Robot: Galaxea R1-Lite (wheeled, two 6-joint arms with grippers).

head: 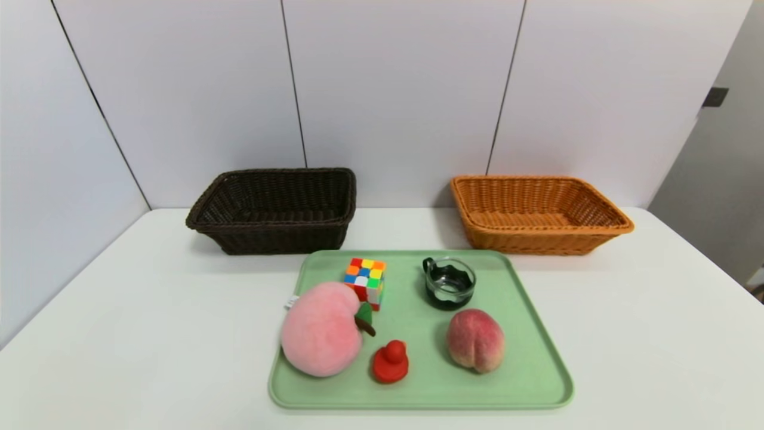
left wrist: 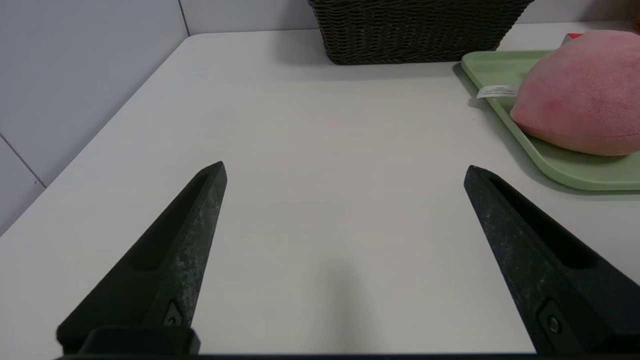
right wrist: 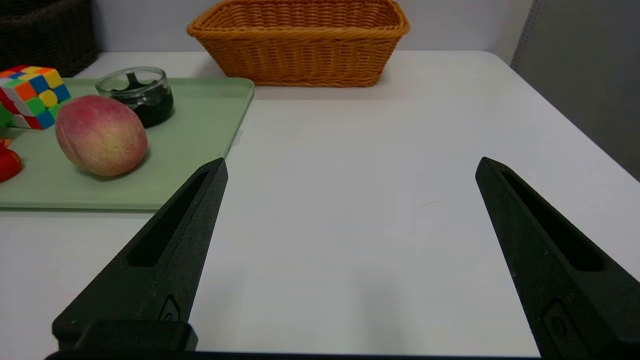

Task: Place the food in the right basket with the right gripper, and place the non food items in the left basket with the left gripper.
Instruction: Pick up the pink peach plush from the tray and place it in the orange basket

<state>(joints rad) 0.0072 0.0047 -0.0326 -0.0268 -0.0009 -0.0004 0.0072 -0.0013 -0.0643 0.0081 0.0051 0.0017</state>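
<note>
Lab-like test setup, bare white table (head: pixel 656 310), plain white wall panels (head: pixel 394 89), nothing domestic around

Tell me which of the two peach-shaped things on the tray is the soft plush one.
The big pink one at the tray's left side: fuzzy, with a sewn-in tag. The smaller peach on the right is smooth-skinned.

Plush peach (left wrist: pixel 580 95) and dark basket (left wrist: pixel 415 30) cut off in left wrist view
</note>
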